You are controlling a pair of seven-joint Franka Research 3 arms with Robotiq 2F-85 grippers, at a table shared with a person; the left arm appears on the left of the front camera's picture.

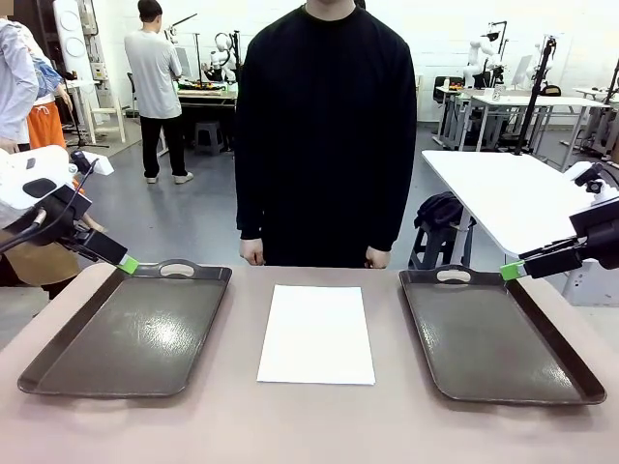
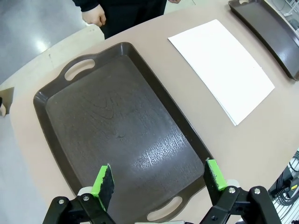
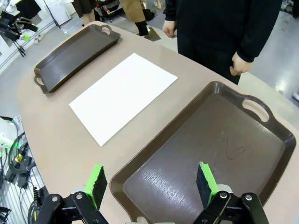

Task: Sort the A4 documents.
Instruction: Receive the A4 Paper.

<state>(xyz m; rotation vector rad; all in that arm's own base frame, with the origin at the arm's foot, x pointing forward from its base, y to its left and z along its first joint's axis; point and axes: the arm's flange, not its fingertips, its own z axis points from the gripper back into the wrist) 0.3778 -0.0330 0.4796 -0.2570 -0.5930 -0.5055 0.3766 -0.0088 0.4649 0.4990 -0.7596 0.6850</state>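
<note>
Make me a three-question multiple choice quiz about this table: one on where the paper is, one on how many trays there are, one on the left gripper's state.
1. Where does the white paper lie?
A) inside a tray
B) on the table, between the trays
C) in the person's hand

2. How many dark brown trays are on the table?
A) one
B) two
C) three

3. How do the left gripper's jaws stand?
A) open, holding nothing
B) shut on the paper
C) shut on a tray handle

Answers:
1 B: the paper rests on bare tabletop, with the left tray and right tray on either side.
2 B: one tray sits on each side.
3 A: its green pads stand wide apart above the left tray and grip nothing.
</note>
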